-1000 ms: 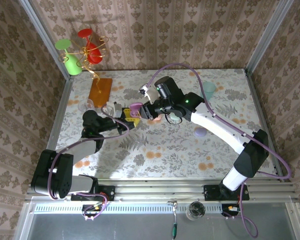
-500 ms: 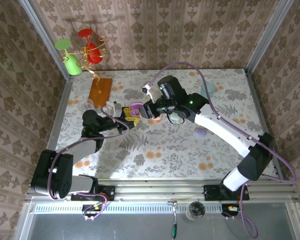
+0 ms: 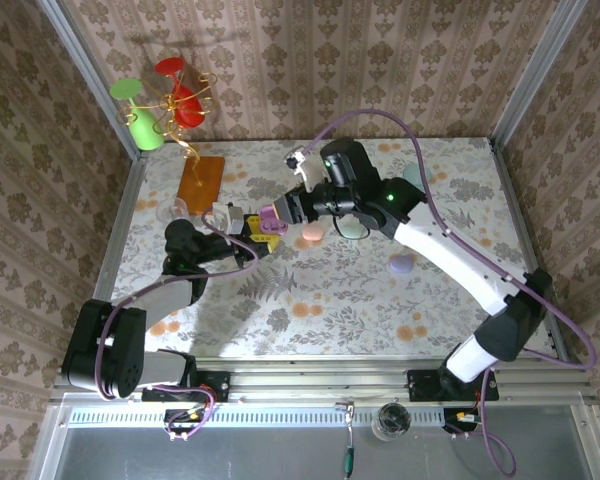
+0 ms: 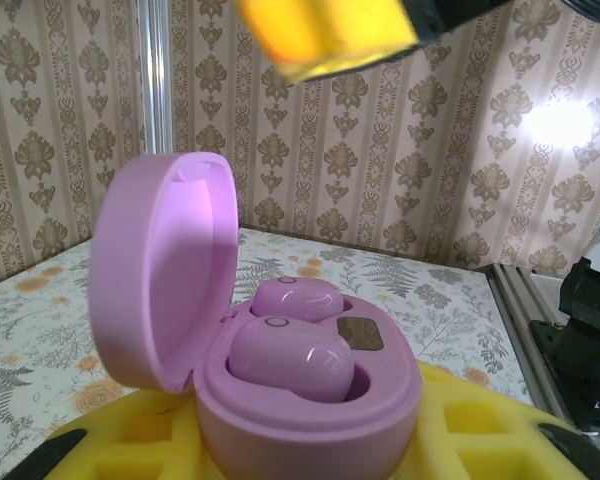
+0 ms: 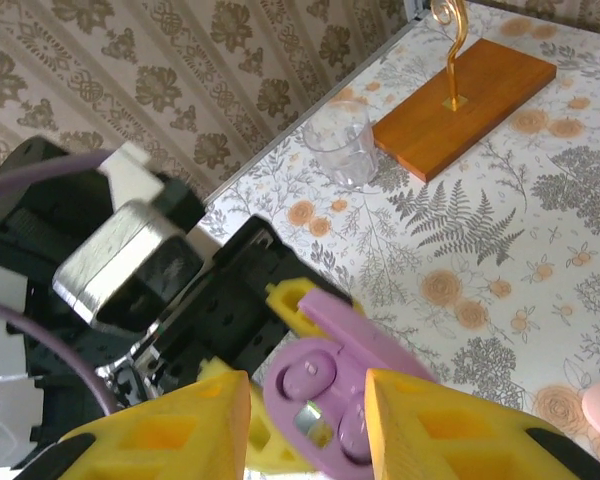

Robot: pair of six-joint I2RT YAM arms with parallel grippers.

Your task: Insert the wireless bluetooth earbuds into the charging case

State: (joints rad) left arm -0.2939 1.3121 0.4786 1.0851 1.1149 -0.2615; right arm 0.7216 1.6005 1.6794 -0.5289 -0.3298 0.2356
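While our left end effector [image 3: 254,231] is clamping the open charging case [image 4: 310,410], both earbuds [image 4: 290,358] are sitting inside it, and our right end effector [image 5: 305,390] is hovering directly above the case, jaws parted and empty.

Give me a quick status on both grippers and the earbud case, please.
Left gripper shut on open lilac charging case. Both earbuds seated inside. Right gripper open, close over the case, clear of the lid.
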